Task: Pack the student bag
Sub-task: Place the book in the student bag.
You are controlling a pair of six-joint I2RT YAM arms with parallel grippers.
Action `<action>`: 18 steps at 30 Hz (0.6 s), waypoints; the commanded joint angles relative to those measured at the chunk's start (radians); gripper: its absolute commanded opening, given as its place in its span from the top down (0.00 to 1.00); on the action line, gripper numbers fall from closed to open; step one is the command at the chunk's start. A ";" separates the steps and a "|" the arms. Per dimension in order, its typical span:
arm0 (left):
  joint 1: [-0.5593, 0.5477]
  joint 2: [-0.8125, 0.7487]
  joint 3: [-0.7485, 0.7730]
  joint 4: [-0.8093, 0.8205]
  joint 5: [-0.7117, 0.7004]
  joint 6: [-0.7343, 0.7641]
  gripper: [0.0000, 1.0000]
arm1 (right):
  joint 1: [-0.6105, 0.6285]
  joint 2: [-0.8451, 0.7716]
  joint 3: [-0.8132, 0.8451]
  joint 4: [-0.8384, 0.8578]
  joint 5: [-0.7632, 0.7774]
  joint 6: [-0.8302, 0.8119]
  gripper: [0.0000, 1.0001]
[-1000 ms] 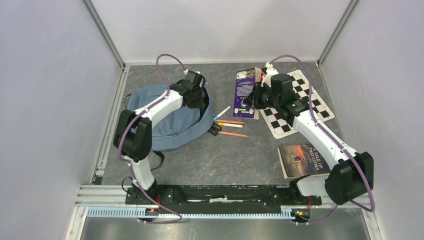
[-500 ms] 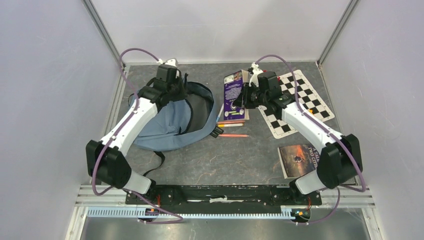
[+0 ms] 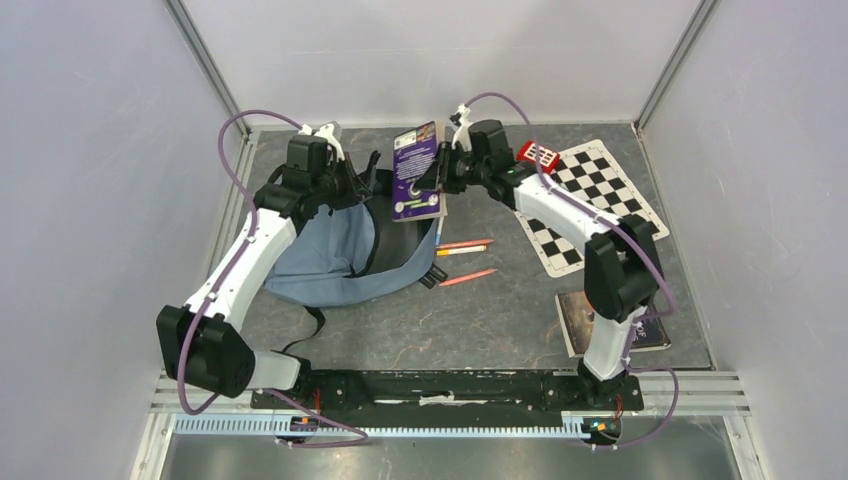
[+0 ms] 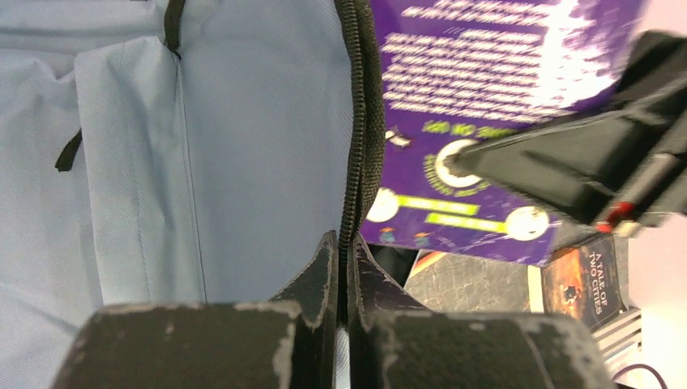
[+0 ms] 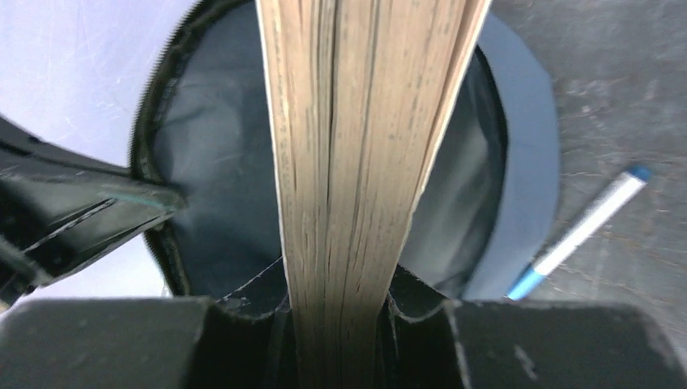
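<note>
The student bag (image 3: 325, 250), a soft blue-grey backpack, lies at the left with its mouth open and dark inside (image 5: 219, 203). My left gripper (image 3: 358, 188) (image 4: 343, 243) is shut on the bag's black zipper rim (image 4: 356, 121) and holds that edge up. My right gripper (image 3: 437, 172) (image 5: 340, 324) is shut on a purple paperback (image 3: 418, 185) (image 4: 486, 121), gripped across its thickness. The book hangs spine first (image 5: 364, 146) right over the bag's open mouth.
Several pens and pencils (image 3: 462, 245) lie on the table just right of the bag, among them a blue-and-white pen (image 5: 579, 231). A chessboard mat (image 3: 600, 205) with a red item (image 3: 537, 155) lies at back right. Another book (image 3: 575, 320) sits near the right arm's base.
My left gripper has closed on the bag's zipper rim and pulled it up and back-left, opening the mouth. My right arm carried the purple book left from the table to above the bag.
</note>
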 commanded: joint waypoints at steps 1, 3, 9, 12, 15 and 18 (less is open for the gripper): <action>0.023 -0.064 0.064 0.043 0.056 0.026 0.98 | 0.049 0.058 0.066 0.081 -0.013 0.122 1.00; 0.034 -0.068 0.082 0.013 0.042 0.037 0.98 | 0.070 0.062 0.054 0.075 0.021 0.141 1.00; 0.062 -0.070 0.126 -0.038 0.044 0.055 0.98 | 0.121 0.048 -0.042 0.129 0.070 0.233 1.00; 0.067 -0.077 0.134 -0.031 0.066 0.056 0.98 | 0.148 0.066 -0.050 0.167 0.069 0.261 1.00; 0.070 -0.081 0.128 -0.024 0.108 0.055 0.98 | 0.169 0.117 -0.029 0.194 0.049 0.296 1.00; 0.072 -0.087 0.112 -0.013 0.141 0.050 0.98 | 0.185 0.187 0.031 0.209 -0.003 0.344 1.00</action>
